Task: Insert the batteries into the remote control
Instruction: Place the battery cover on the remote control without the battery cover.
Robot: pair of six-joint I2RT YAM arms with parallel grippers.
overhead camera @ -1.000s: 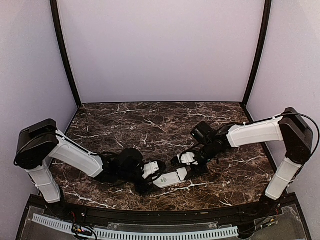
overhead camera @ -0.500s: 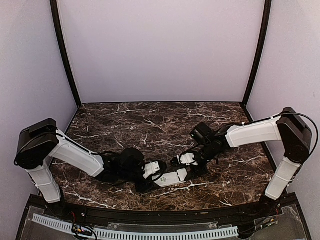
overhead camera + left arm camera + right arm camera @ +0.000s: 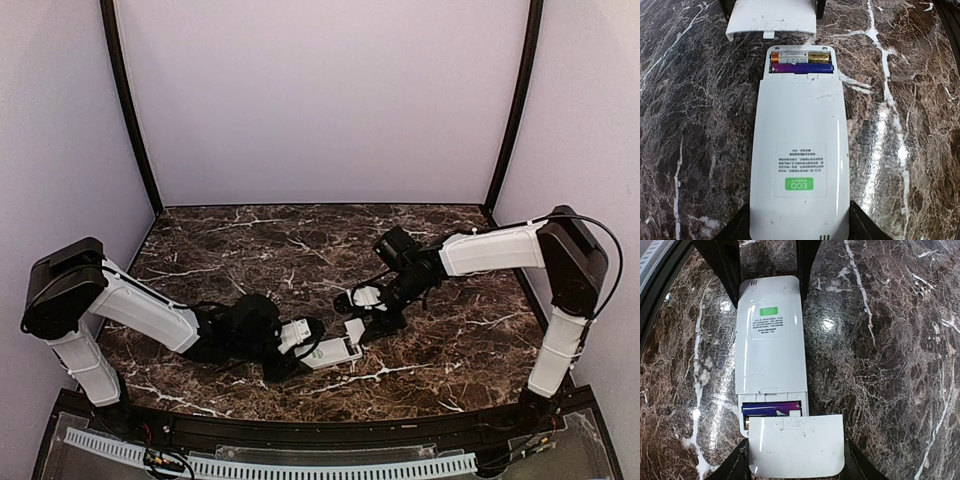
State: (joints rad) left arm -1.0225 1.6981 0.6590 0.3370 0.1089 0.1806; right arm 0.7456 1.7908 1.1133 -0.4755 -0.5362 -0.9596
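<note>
On the dark marble desk (image 3: 250, 240), the half-open left fingers (image 3: 737, 230) gripped the remote control (image 3: 800, 150) by its end; the right fingers (image 3: 735, 467), equally wide, held its loose battery cover (image 3: 796, 445).

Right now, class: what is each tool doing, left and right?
Left tool: closed on the remote control.
Right tool: closed on the battery cover.
</note>
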